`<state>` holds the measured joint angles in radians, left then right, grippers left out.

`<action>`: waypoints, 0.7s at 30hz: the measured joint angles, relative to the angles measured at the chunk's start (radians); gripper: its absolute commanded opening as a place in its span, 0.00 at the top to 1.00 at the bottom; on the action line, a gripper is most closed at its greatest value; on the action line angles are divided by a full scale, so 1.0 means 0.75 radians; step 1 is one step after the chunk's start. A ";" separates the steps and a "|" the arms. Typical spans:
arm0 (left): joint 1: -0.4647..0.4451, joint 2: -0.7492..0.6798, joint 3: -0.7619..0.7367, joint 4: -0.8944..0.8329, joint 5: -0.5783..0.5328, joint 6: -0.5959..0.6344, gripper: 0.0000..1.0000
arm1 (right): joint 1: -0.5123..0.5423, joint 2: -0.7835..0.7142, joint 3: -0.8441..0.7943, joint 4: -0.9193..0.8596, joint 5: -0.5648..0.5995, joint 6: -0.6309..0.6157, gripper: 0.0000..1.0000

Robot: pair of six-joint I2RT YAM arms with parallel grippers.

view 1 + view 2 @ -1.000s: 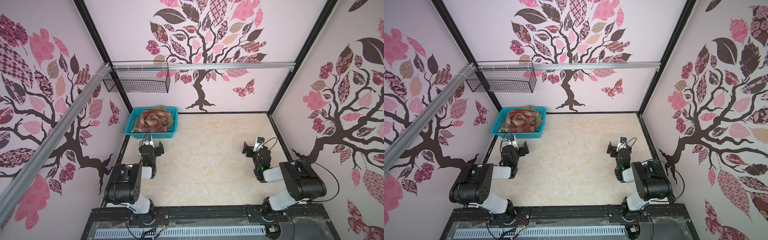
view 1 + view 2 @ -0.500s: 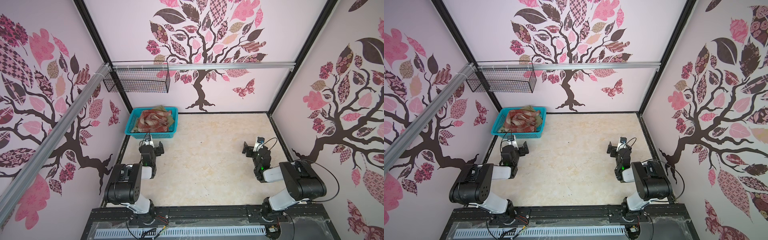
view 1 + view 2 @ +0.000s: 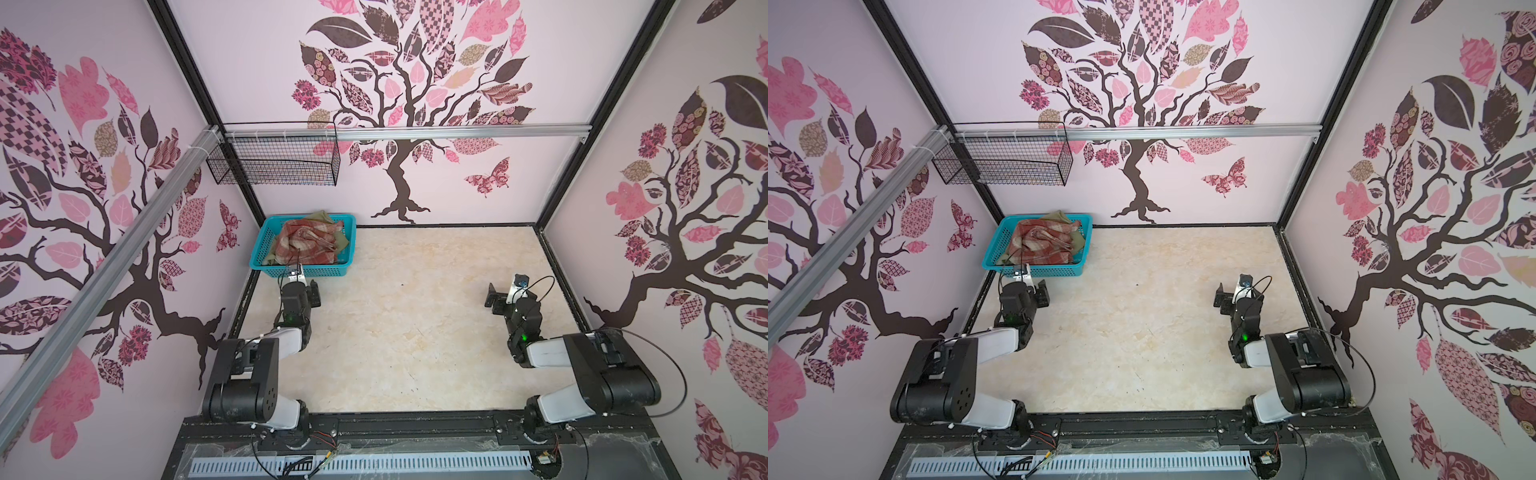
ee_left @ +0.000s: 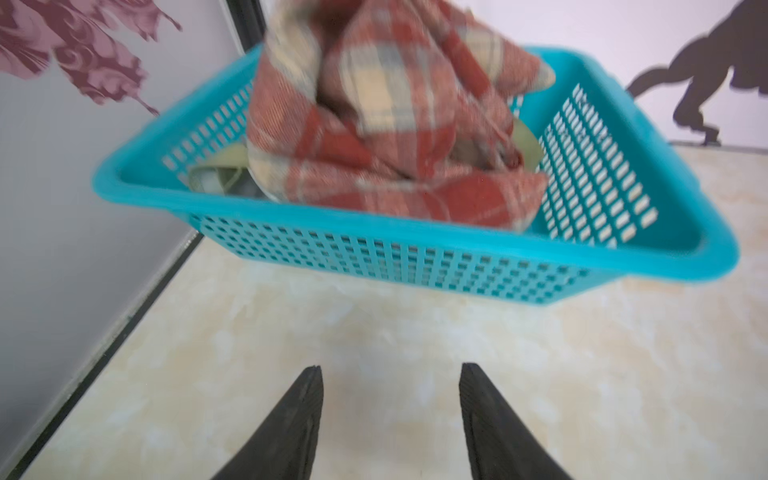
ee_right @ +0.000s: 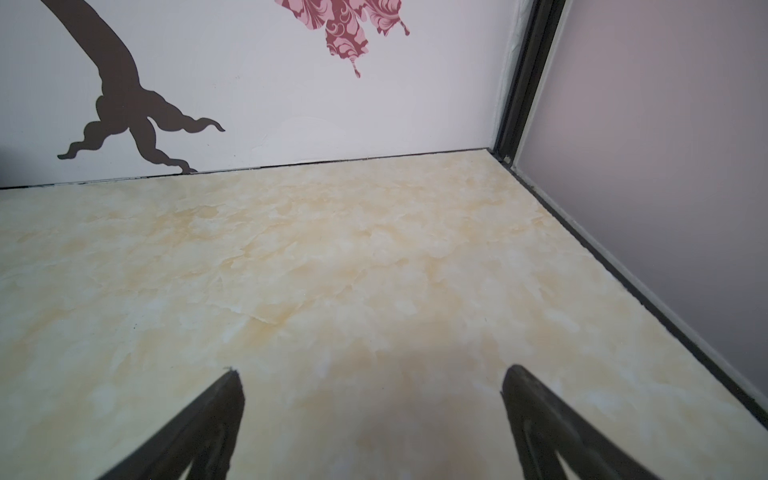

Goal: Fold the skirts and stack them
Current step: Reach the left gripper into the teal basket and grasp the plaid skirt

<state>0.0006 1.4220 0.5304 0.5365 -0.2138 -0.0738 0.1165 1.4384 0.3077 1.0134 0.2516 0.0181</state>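
Skirts [image 4: 374,137] in basket [image 4: 374,253], beyond left end effector [image 4: 390,372]

top views: looking steeply down from high overhead, covering the whole surface [image 3: 415,353] | left wrist: riding close behind the left claw [image 4: 390,368], facing the turquoise basket [image 4: 415,262] just ahead | right wrist: riding behind the right claw [image 5: 372,370], facing surface and wall corner [image 5: 505,156] ahead | shared: basket showing in top and left wrist views

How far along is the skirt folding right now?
Done: nothing; the plaid skirt and green skirt lie crumpled in the basket. In hand: nothing; the left gripper faces the basket, open and empty, the right gripper open over the table. To do: taking out, folding and stacking both.
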 measured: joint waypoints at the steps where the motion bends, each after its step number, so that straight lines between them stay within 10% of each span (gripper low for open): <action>1: -0.002 -0.033 0.028 -0.040 -0.016 -0.018 0.48 | 0.010 -0.032 0.042 -0.056 0.013 0.004 0.00; 8: 0.056 -0.143 0.317 -0.429 -0.022 -0.247 0.42 | 0.033 -0.196 0.243 -0.314 -0.087 0.121 0.03; 21: 0.231 0.248 0.956 -0.836 0.278 -0.459 0.30 | 0.070 -0.126 0.326 -0.514 -0.351 0.332 0.03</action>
<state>0.1741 1.6081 1.2476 -0.0906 -0.0051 -0.4183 0.1692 1.3437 0.5522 0.6277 -0.0120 0.2672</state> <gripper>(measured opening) 0.697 0.966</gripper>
